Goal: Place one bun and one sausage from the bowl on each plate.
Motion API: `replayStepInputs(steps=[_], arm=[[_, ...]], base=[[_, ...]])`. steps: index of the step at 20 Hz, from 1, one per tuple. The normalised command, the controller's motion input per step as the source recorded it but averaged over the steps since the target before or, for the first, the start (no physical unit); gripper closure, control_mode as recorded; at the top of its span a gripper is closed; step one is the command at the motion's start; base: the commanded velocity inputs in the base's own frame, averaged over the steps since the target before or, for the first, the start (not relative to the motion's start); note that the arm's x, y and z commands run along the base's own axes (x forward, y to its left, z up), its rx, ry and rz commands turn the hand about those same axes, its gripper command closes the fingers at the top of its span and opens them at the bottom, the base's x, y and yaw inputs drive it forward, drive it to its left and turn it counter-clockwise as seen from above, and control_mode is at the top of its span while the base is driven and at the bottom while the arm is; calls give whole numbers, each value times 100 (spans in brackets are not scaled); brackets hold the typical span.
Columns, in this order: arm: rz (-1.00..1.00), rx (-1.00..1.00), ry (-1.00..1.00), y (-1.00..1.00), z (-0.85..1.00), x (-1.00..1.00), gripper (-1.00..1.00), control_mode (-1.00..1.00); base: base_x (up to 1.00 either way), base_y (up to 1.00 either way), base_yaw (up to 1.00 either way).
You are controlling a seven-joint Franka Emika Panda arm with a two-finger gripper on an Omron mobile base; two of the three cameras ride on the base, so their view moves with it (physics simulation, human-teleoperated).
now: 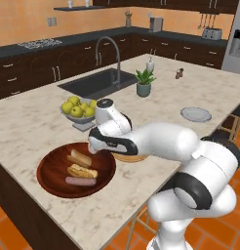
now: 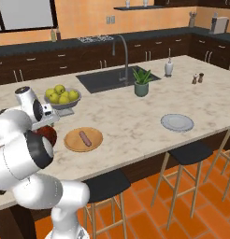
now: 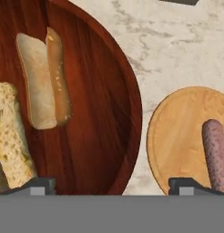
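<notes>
Two golden-tan buns (image 3: 43, 79) with paler cut sides and one pinkish sausage (image 1: 81, 181) are lying in the dark reddish wooden bowl (image 1: 50, 171) on the marble counter (image 2: 131, 119). Another pinkish-brown sausage (image 2: 84, 138) is resting on the tan wooden plate (image 2: 73, 144) just beside the bowl; the grey-white plate (image 2: 177, 123) is sitting well apart. The end effector (image 3: 111, 184) is hanging wide open above the bowl's rim and the tan plate, holding nothing.

No readable text, labels, brands or numbers anywhere; nothing legible on the bowl (image 1: 53, 183), either plate, the robot arm or the kitchen appliances.
</notes>
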Motion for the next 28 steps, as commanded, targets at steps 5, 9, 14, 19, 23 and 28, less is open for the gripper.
replayStepInputs(steps=[5, 9, 14, 19, 23, 28], arm=[[1, 0, 0, 100, -38, 15, -100, -100], [0, 0, 8, 84, -27, 50, -100, -100], [3, -11, 14, 17, -29, 26, -100, -100], [1, -12, 7, 5, -41, 9, -100, -100], [2, -6, 8, 12, -30, 7, -100, -100], [2, -11, 9, 0, -63, 1, 100, -100]], base=[[0, 0, 0], [0, 0, 0], [0, 0, 0], [0, 0, 0], [0, 0, 0], [0, 0, 0]])
